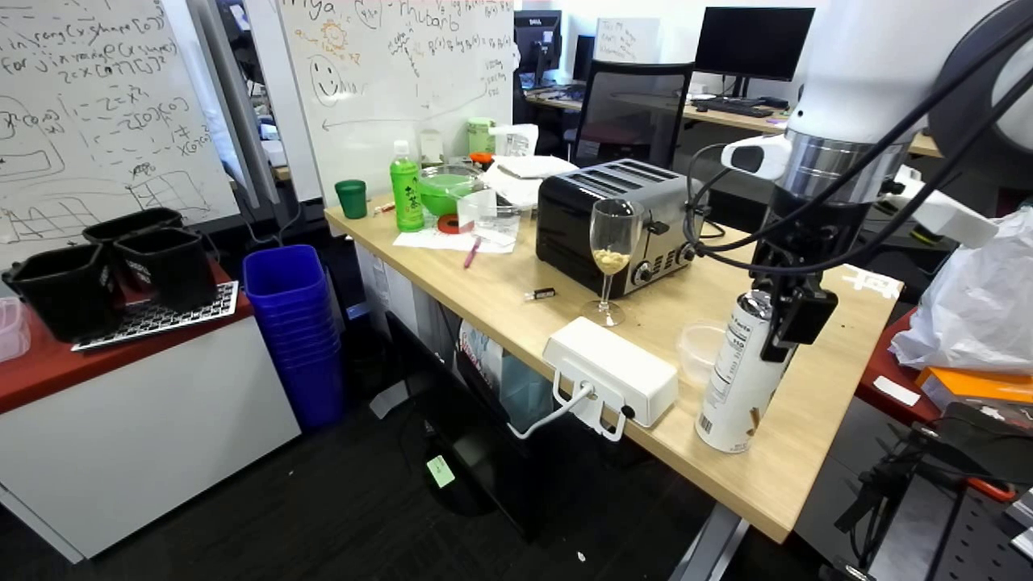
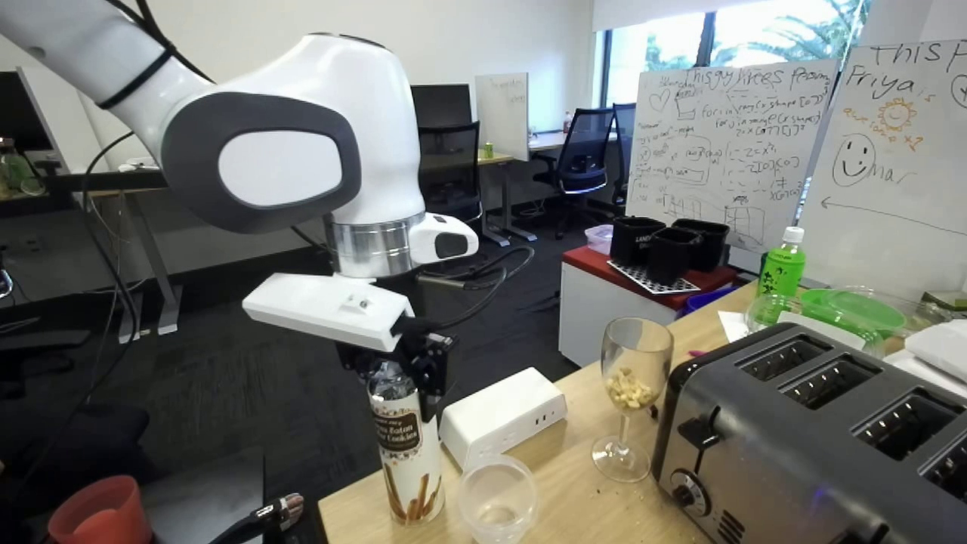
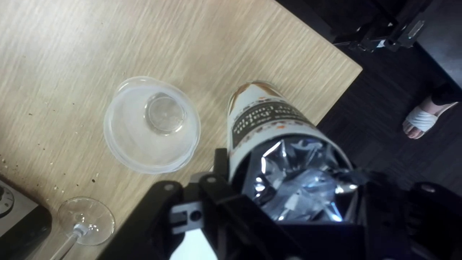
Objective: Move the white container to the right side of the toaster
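Note:
The white container is a tall cookie can [image 1: 734, 387] with a foil liner at its open top. It stands upright on the table near the front corner, and also shows in an exterior view [image 2: 412, 465] and in the wrist view [image 3: 267, 119]. My gripper [image 3: 292, 169] is around its top, one finger on each side. The left finger in the wrist view lies against or very near the wall; the right finger is dark, so its contact is unclear. The black and silver toaster [image 1: 617, 218] stands farther along the table, also in an exterior view [image 2: 816, 446].
A clear plastic cup [image 3: 144, 144] stands close beside the container. A wine glass [image 1: 611, 242] with nuts stands between the toaster and a white power box [image 1: 613, 367] on the table's edge. A green bottle [image 1: 407, 190] and bowls stand behind the toaster. The table corner [image 3: 346, 68] is near.

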